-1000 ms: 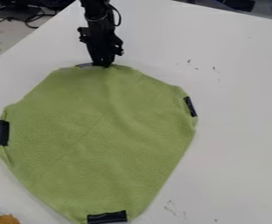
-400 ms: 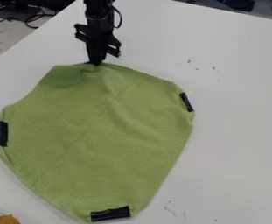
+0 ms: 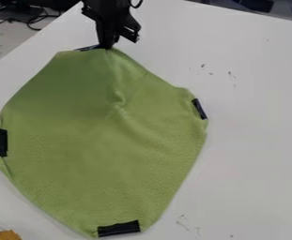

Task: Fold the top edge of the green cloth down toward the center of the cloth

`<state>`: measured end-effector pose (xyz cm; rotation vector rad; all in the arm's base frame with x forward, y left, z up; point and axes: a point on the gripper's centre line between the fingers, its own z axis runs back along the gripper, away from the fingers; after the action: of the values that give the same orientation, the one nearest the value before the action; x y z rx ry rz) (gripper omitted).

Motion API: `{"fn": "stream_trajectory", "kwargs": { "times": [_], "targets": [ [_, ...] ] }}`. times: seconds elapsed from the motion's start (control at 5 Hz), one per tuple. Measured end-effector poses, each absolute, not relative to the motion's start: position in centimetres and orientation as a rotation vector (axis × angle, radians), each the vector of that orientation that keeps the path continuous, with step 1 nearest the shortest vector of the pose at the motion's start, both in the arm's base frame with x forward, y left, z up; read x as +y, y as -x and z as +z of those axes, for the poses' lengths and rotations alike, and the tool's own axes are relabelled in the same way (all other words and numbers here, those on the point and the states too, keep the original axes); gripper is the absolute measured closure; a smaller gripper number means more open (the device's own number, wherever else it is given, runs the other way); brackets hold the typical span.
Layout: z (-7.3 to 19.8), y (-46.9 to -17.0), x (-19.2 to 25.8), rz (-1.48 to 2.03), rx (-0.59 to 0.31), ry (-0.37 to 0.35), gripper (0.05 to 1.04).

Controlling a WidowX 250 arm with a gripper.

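Observation:
At the upper left of the camera view, the black gripper (image 3: 107, 46) is shut on the top edge of a green cloth (image 3: 98, 140). That edge is lifted, and the cloth slopes from it down to the white table. Dark tape strips mark the cloth's rim: a left strip (image 3: 1, 143), a right strip (image 3: 199, 108) and a bottom strip (image 3: 119, 228). Beside the fingertips, part of a top strip (image 3: 87, 48) shows. A crease runs down the cloth from the held point.
The white table (image 3: 248, 140) extends to the right of the cloth, with small dark marks on it. An orange-yellow object (image 3: 9, 235) lies at the lower left corner beside a clear container edge. Cables (image 3: 32, 18) lie beyond the table's upper left edge.
The gripper has moved up in the view, pulling the cloth's top edge with it and raising it. The right tape strip has shifted slightly up and left, and the bottom strip slightly up and right.

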<state>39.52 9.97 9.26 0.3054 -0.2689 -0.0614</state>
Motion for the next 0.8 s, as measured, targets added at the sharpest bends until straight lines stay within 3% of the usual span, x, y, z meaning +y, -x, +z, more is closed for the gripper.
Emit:
{"fn": "stream_trajectory", "kwargs": {
  "times": [0.4,0.6,0.8],
  "targets": [
    [11.1,-32.0,3.7,0.071,-0.322,-0.225,1.028],
    [10.6,-27.8,0.7,0.125,-0.357,-0.179,1.028],
    [9.7,-25.9,-1.1,0.170,-0.377,-0.174,1.004]
  ]
}}
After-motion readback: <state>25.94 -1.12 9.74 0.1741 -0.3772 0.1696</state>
